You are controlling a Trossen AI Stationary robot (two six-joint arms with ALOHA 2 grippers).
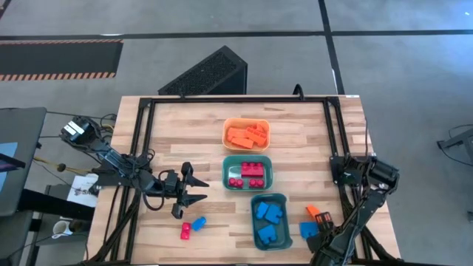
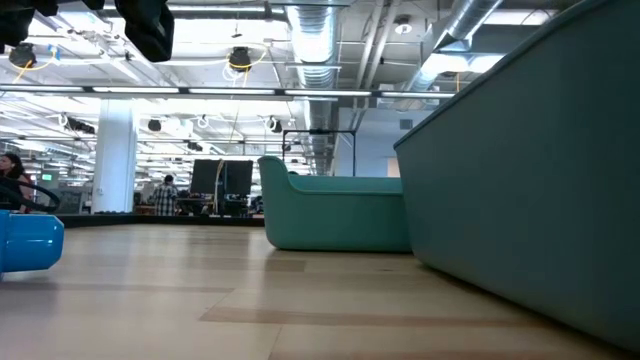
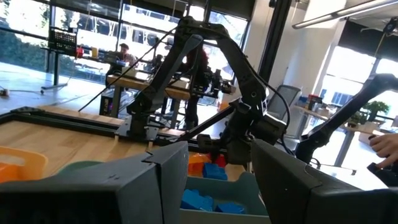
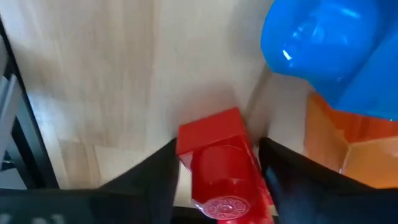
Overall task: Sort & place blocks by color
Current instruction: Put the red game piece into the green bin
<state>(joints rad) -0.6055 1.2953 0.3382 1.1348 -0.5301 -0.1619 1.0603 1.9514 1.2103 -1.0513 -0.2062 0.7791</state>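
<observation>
My left gripper hovers open over bare table left of the teal bin of red blocks. A blue block and a red block lie on the table just near of it. My right gripper is low at the table's near right. It is closing on a red block, which the arm hides in the high view. A blue block and an orange block lie close beside it. The orange bin holds orange blocks, and the near teal bin holds blue ones. My right gripper has the red block between its two fingers, one on each long side. The fingers lie along the block, which has a round stud at the end nearest the wrist. Whether the block is off the table, I cannot tell.
A dark frame runs along the table's left, far and right sides. The three bins stand in a row down the table's middle. A person's hand shows beyond the table.
</observation>
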